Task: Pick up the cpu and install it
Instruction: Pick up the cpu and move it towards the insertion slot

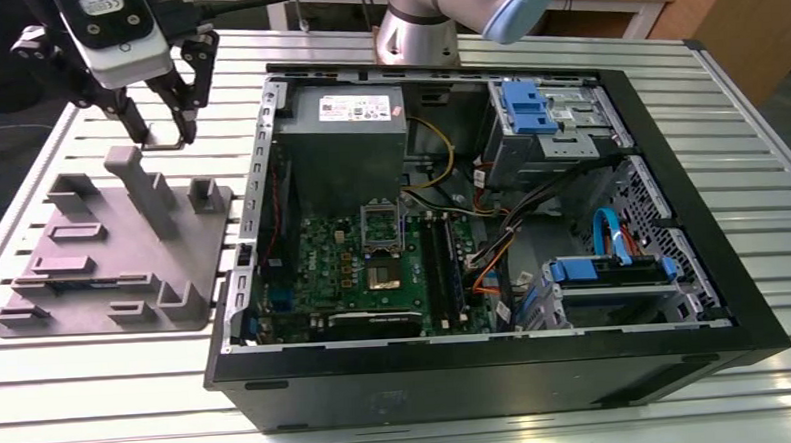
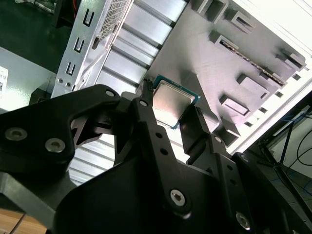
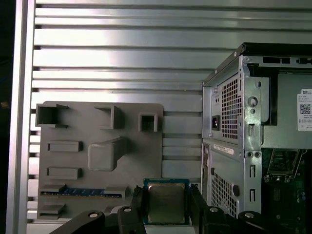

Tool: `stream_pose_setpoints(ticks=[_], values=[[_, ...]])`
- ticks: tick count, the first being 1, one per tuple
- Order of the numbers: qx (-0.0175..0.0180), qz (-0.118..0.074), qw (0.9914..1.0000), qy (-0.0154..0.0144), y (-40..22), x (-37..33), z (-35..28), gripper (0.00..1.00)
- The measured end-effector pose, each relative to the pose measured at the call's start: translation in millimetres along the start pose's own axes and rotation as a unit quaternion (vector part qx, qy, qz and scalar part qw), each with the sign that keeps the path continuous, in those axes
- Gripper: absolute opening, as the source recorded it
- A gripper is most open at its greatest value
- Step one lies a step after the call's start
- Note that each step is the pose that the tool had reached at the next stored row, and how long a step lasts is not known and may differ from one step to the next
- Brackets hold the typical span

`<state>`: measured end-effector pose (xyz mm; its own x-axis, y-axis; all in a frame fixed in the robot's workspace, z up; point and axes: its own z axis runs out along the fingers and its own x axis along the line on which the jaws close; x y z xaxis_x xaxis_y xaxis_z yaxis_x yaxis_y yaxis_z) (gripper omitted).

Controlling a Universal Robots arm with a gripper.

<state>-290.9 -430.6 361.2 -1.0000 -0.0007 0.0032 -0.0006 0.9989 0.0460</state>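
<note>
The gripper hung over the silver table, at the far end of the grey tray on the exterior view's left. Its two black fingers were squeezed onto the cpu, one finger on each side. The cpu was a small flat square with a shiny grey top and a thin blue-green edge. In the first wrist view the cpu sat snug between the finger tips, with the tray seen behind it. The tray had little walls and pockets, and a thin blue strip lay in one slot.

The open computer case lay on its side just beside the tray (on the exterior view's right of it). Inside it was the green board, and the dark socket on that board had its metal frame open. The cpu was well apart from the socket.
</note>
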Motion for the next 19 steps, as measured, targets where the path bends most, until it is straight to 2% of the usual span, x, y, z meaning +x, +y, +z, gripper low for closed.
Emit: stream_pose_setpoints(ticks=[9, 19], values=[[0.0001, 0.0, 1.0, 0.0002, 0.0, -2.6, -0.3, 0.47], [0.0001, 0.0, 1.0, 0.0001, 0.0, -11.4, -0.2, 0.47]])
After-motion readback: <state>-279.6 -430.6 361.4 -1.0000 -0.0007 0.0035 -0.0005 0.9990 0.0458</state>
